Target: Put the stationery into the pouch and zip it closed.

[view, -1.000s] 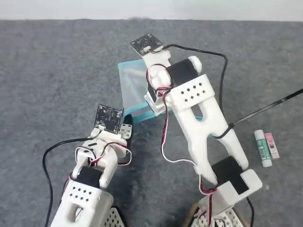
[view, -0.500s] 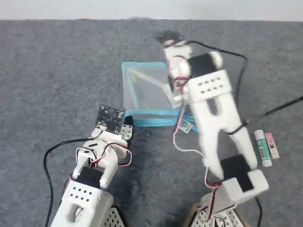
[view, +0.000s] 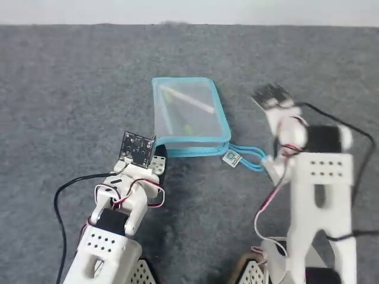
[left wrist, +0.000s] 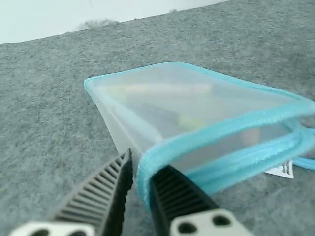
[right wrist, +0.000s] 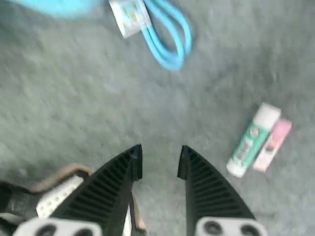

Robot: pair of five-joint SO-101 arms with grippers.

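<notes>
Pinching pouch (left wrist: 197,108) rim in left jaws. Hovering right jaws, narrowly parted and empty, near glue stick (right wrist: 248,142), slanted beside eraser (right wrist: 272,145). Clearly nearer than left.

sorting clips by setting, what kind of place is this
Probably a robotics test bench rather than a home or office desk. A left arm and a right arm of white plastic stand on a grey felt-like mat by a plain pale wall, with a pouch and a glue stick laid out.
</notes>
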